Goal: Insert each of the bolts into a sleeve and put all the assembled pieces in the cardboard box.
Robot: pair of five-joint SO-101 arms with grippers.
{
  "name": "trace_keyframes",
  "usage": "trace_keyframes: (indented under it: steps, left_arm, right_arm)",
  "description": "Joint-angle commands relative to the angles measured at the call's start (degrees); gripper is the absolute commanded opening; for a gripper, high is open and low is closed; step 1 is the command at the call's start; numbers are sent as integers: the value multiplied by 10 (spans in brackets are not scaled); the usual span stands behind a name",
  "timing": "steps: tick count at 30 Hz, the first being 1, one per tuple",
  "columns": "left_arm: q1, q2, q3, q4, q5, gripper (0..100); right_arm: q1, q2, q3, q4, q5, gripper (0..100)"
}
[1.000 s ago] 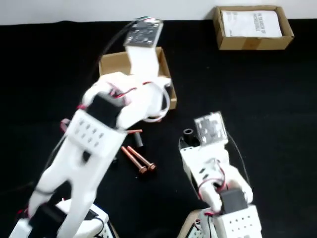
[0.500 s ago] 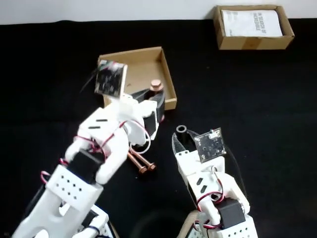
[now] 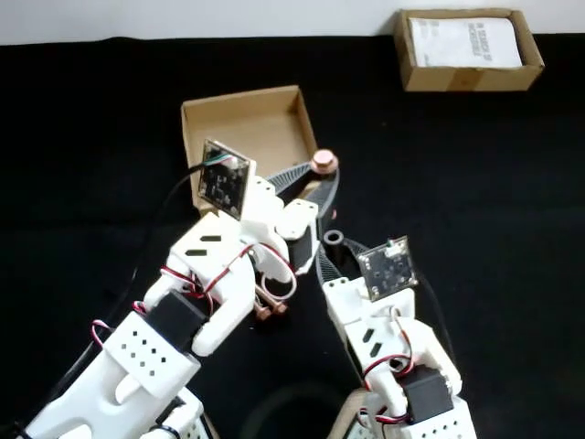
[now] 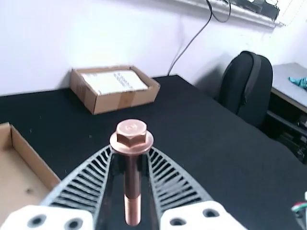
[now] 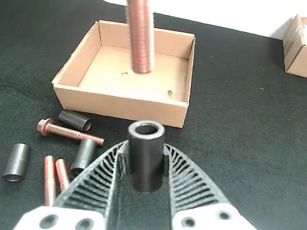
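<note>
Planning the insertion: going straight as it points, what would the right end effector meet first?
Likely the cardboard box, at its near wall; the bolt hangs in line, seemingly higher.

- Held bolt: copper-coloured, flanged hex head; upright, head up, gripped between the fingers of the left gripper, just off the cardboard box's near corner
- Held sleeve: dark cylinder, upright, bore up, in the right gripper, near the held bolt but apart
- Cardboard box: shallow, open-topped, bare floor
- Loose bolt and bolt pair: lying flat before the box
- Loose sleeves: among them
</note>
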Motion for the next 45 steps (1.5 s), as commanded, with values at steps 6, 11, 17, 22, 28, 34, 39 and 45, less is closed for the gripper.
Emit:
trace_keyframes:
  steps: [6,11,17,22,28,34,39,45]
  left_arm:
    - [24,3,23,-15,3,9]
    - [29,3,37,-16,33,9]
    - [26,3,38,-15,30,9]
    - [28,3,68,-30,30,9]
    - [24,3,108,-82,29,9]
    - [30,3,111,-80,29,9]
    - [30,0,108,-30,29,14]
    - [26,1,111,69,32,105]
  right_arm:
    - [0,-7,1,-26,-4,7]
    - [0,-7,1,-26,-4,7]
    - [0,-7,0,-26,-4,7]
    - [0,-7,-5,-25,-4,7]
    - [0,-7,-5,-22,-4,7]
    - [0,-7,-5,-22,-4,7]
    - [0,-7,-5,-22,-4,7]
    - [14,-7,-6,-22,-4,7]
